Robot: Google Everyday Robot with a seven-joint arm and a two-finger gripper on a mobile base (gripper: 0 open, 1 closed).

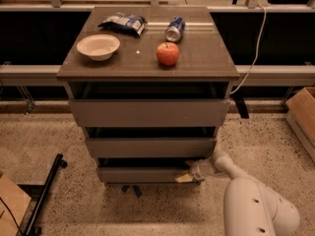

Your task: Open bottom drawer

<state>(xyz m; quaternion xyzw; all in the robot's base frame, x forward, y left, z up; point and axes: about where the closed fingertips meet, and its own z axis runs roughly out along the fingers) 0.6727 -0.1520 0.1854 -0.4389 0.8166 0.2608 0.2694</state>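
Note:
The bottom drawer (142,174) is the slimmest grey-brown front, lowest of three in the cabinet, with a dark gap above it. The mid-sized front (150,147) and the widest front (147,112) sit above it. My gripper (187,176) is at the right end of the bottom drawer's front, its pale fingertips against the panel's upper right edge. The white arm (256,208) reaches in from the lower right.
On the cabinet top (206,58) lie a white bowl (98,46), a chip bag (123,23), a tipped can (173,29) and a red apple (168,53). A cardboard box (302,117) stands right, a black bar (44,193) lower left, a cable (253,43) hangs right.

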